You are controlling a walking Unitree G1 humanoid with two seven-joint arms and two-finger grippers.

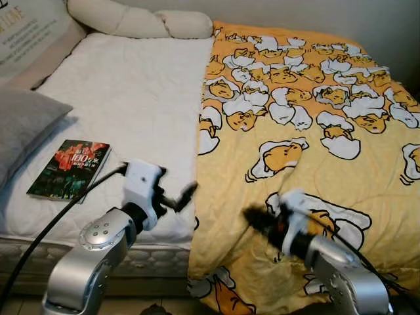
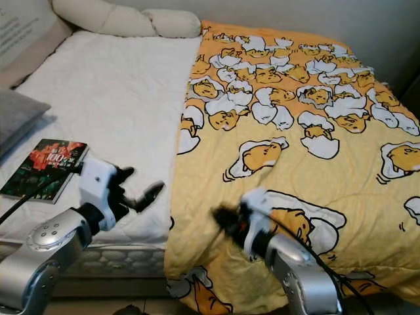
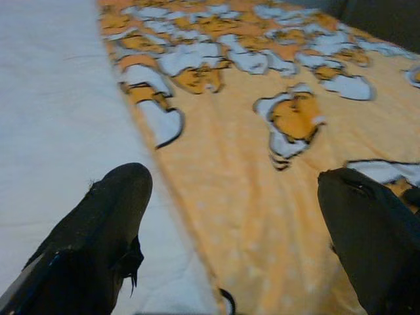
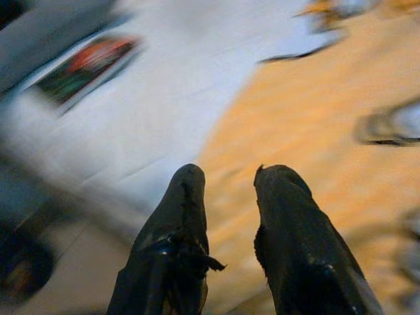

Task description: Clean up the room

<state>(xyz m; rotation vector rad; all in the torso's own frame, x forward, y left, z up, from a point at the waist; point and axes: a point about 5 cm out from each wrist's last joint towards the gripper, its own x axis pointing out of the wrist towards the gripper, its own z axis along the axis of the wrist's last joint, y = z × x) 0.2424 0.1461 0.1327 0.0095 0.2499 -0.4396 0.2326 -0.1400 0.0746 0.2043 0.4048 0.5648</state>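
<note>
Over on the far left a grey pillow (image 1: 26, 125) leaned in at the bed's edge, and just beside it a book (image 1: 69, 168) lay flat on the white mattress cover (image 1: 125, 98), close to the near edge; a long cream bolster (image 1: 138, 21) ran along the head of the bed.

Then the left gripper (image 1: 176, 195); it hovered just above the seam where bare mattress met the yellow blanket (image 1: 295, 131), and the wrist view showed its fingers (image 3: 108, 216) spread wide with nothing between them, one over white, one over yellow.

The blanket covered only the right half of the bed, its left edge running up the middle and its near end drooping over the foot toward the floor.

The right gripper (image 1: 259, 220) sat low over the blanket's near part, pointing toward the seam; its fingers (image 4: 289, 216) stood narrowly apart and empty, as far as the blurred wrist picture told.

The job looked barely begun: book out, blanket half spread.

The risks, as I judged them: a wide pinch at the seam could have caught the mattress cover along with the blanket and dragged both; a one-handed pull would likely have bunched the cloth; a sweep leftward could have shoved the book off the edge; and the blur hinted at motion that might have spoiled the aim.
</note>
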